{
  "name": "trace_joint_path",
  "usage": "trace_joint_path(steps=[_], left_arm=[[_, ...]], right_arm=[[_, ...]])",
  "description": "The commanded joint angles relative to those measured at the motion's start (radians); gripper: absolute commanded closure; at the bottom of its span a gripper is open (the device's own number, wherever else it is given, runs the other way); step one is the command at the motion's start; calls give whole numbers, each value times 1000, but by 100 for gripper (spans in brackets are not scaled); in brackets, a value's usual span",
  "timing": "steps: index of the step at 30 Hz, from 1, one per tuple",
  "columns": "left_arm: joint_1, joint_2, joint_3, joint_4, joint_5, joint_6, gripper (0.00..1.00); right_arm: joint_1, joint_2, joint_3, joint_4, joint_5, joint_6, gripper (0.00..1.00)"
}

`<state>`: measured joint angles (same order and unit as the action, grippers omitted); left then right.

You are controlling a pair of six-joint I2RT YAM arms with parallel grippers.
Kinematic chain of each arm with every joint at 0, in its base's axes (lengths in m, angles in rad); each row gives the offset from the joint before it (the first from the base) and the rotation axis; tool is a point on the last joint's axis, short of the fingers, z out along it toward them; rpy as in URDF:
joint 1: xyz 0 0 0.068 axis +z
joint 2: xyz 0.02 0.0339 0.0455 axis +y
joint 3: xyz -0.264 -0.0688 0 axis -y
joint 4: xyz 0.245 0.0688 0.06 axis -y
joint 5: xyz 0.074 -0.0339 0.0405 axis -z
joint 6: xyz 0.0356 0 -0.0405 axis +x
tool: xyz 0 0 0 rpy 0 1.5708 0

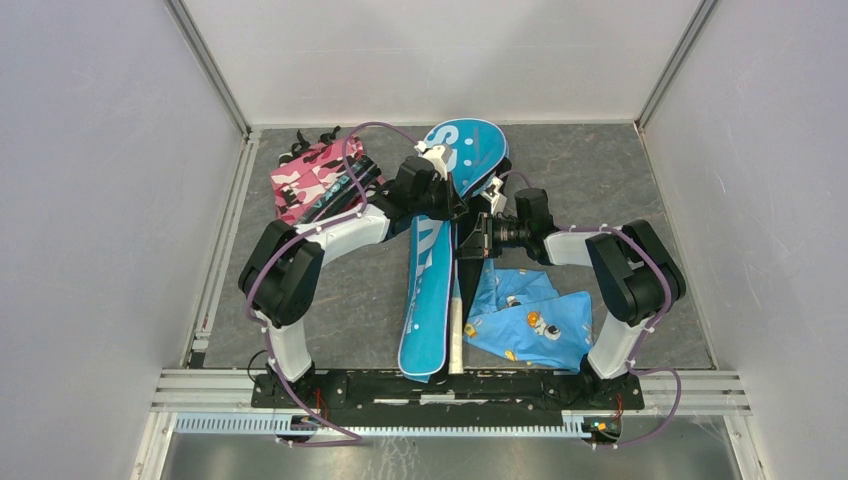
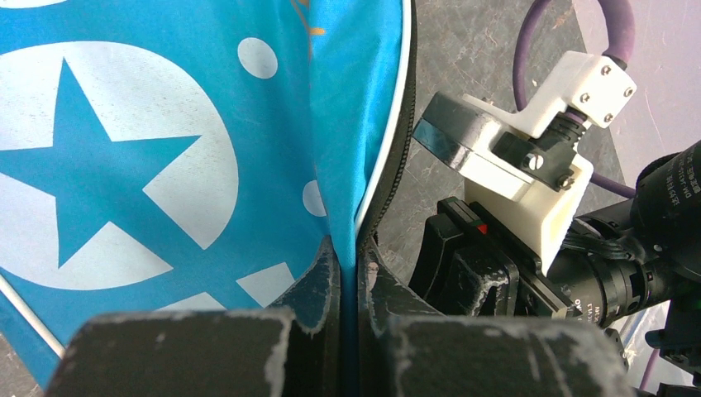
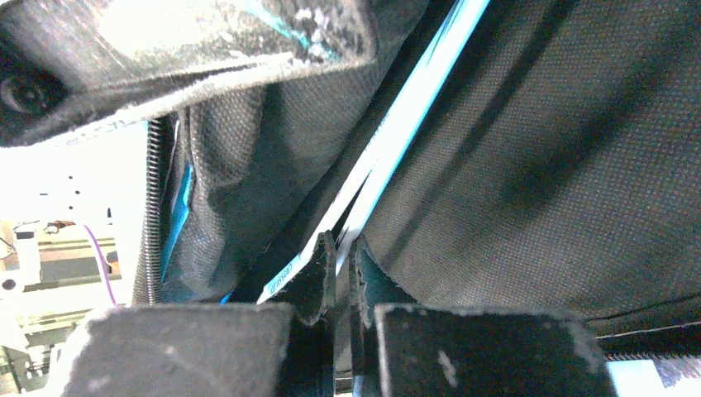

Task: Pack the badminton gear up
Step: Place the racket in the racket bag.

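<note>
Right fingers are shut beside racquet inside cover.

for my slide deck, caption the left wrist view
Left gripper shut on the piped edge of the blue star-print cover, grey table behind

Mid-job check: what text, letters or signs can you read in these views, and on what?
"S": large white letter on the blue cover; the rest is hidden by the arms.
Blue star in a white circle, no words: same cover.
Print on the racquet shaft: too blurred to read.
Lettering on the black tube: too small to read.
Print on the camera lens: too small to read.
</note>
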<state>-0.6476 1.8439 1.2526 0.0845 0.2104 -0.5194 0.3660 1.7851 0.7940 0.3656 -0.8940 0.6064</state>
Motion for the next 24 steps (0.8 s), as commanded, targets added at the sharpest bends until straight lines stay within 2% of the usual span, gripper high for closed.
trace_joint_path(steps=[1,20,24], left_arm=[[-36,-57,-6,63,47,-47,98],[-61,-31,10,26,48,-215,98],[-51,-26,38,12,61,-240,98]], right_arm=[[11,-18,63,153,-14,11,100],[21,38,78,342,36,201,100],[28,34,79,318,65,176,98]])
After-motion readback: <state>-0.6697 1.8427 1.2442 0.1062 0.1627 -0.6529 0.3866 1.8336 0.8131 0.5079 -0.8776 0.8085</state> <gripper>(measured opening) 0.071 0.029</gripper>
